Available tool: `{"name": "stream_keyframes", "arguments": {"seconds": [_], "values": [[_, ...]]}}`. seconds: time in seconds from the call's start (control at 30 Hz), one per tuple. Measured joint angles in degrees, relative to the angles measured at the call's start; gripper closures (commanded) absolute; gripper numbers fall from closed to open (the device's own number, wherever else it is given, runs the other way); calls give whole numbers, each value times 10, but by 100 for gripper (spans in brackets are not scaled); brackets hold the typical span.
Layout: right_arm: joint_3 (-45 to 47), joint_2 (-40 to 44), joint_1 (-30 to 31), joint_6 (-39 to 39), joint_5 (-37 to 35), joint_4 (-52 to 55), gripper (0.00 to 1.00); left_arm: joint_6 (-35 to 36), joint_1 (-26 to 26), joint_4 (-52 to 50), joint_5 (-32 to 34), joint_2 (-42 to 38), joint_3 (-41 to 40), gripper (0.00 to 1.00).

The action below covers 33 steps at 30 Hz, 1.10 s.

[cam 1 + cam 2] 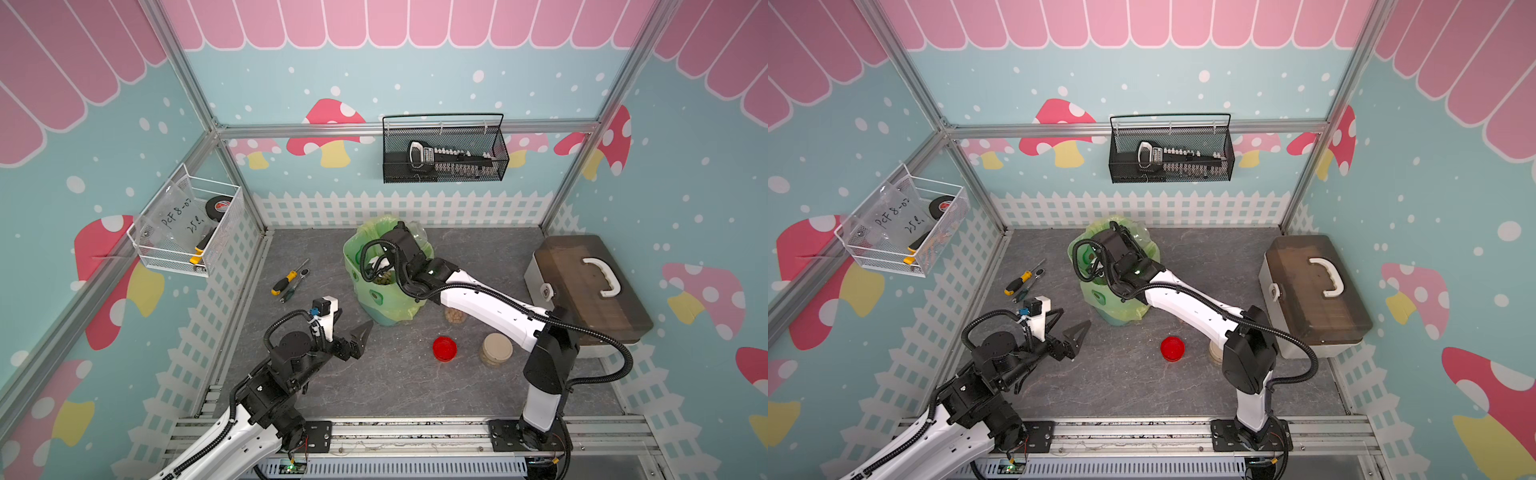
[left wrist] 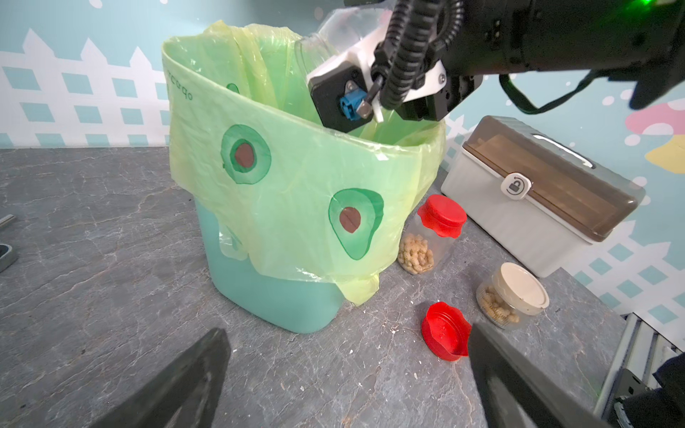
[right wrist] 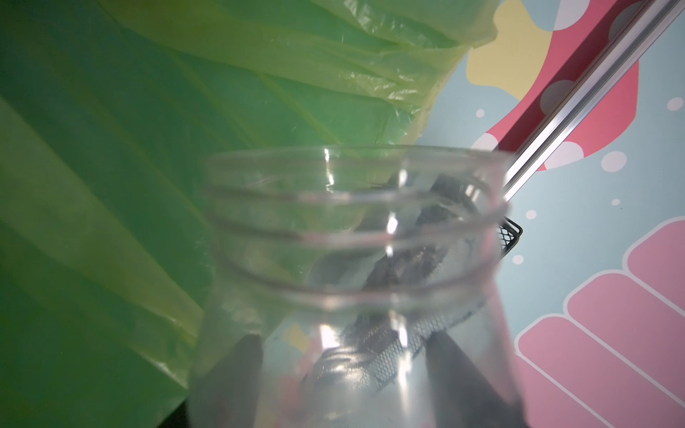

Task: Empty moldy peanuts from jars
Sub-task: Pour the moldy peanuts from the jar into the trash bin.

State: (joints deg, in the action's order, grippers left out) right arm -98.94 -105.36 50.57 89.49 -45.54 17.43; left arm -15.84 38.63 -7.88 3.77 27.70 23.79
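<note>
My right gripper [image 3: 346,339] is shut on a clear lidless jar [image 3: 352,259], tipped mouth-first over the bin with the green bag [image 1: 376,299]. The held jar [image 2: 326,33] looks empty. Moldy peanuts [image 1: 384,279] lie inside the bag. Beside the bin stands a jar with a red lid [image 2: 430,237], partly filled with peanuts. A squat jar with a beige lid [image 2: 513,296] also holds peanuts. A loose red lid [image 1: 444,348] lies on the table. My left gripper [image 2: 348,331] hovers open and empty near the bin, left of that lid [image 2: 444,331].
A grey toolbox [image 1: 590,286] with a brown lid sits at the right, behind the jars. A screwdriver and a ratchet wrench lie left of the bin. Wire baskets hang on the back wall [image 1: 444,153] and the left wall [image 1: 187,228]. My right arm spans over the red-lidded jar.
</note>
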Motion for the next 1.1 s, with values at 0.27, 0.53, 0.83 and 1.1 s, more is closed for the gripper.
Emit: {"name": "stream_keyframes", "arguments": {"seconds": [0.27,0.53,0.83,1.1], "values": [[-34,0,-1,-42,23,28,53,-2,-2,0,-5,10,0,1],[-43,38,-25,-134,70,92,53,-2,-4,0,-6,12,0,1],[-47,94,-67,-271,147,146,53,-2,-4,0,-8,17,0,1],[-42,110,-88,-384,234,158,55,-2,-4,0,-8,17,0,1]]}}
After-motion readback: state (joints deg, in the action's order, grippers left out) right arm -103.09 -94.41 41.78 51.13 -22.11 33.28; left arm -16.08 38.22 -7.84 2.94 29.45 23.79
